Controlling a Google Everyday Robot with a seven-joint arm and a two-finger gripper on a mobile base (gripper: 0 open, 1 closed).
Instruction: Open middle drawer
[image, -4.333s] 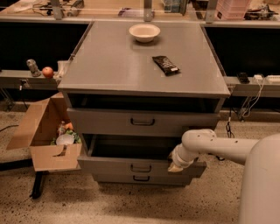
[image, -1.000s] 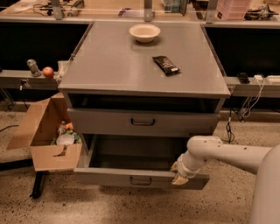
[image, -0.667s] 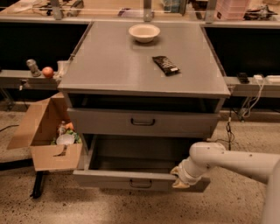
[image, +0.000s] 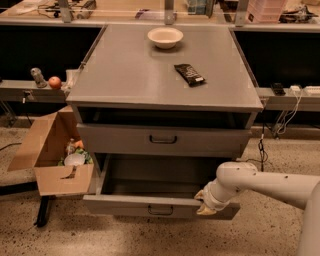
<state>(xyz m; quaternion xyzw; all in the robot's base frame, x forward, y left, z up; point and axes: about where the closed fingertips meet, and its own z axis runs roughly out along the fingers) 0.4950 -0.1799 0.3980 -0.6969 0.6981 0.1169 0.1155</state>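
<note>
The middle drawer (image: 150, 205) has slid further out than earlier, and the gripper (image: 206, 204) has come with it. The gripper sits at the right end of the wide front panel, with the handle (image: 160, 210) toward the centre. You cannot tell its grip. No writing is readable.
</note>
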